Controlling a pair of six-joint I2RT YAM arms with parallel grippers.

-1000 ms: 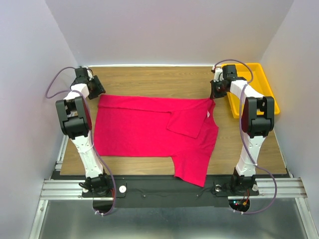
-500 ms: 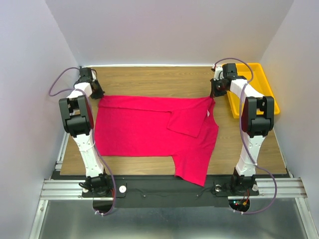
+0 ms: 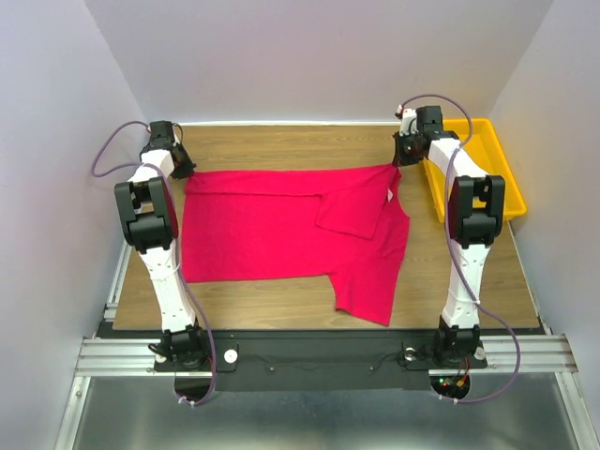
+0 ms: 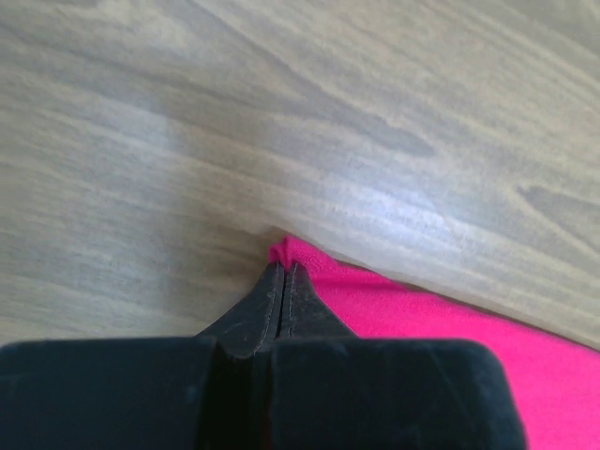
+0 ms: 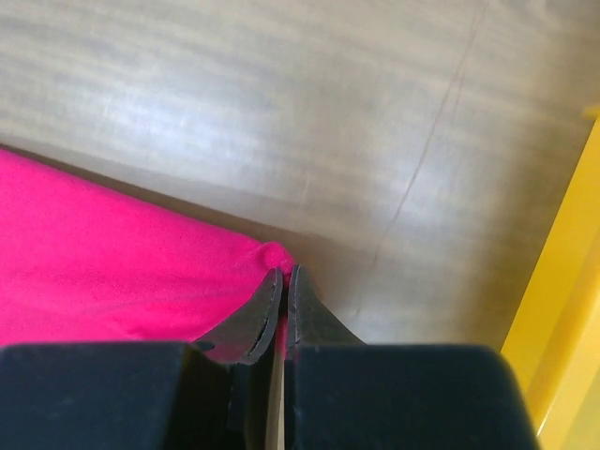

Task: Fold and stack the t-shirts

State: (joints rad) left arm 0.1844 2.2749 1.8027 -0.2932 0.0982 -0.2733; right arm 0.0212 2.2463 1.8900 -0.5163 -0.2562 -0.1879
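With the crimson-pink cotton t-shirt (image 3: 281,225) flat on the wooden table (image 3: 281,145), our left gripper (image 4: 283,272) and right gripper (image 5: 284,275) each pinch a far corner, apparently smoothing it; next we let go of that edge.

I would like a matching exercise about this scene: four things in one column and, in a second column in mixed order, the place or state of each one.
Column one:
1. left gripper
2. right gripper
3. yellow tray
4. t-shirt

Column two:
A. spread flat over the middle of the table
B. shut on the far right corner of the shirt
C. at the far right edge of the table, beside the right arm
D. shut on the far left corner of the shirt

Right pairs: 1-D, 2-B, 3-C, 4-A.
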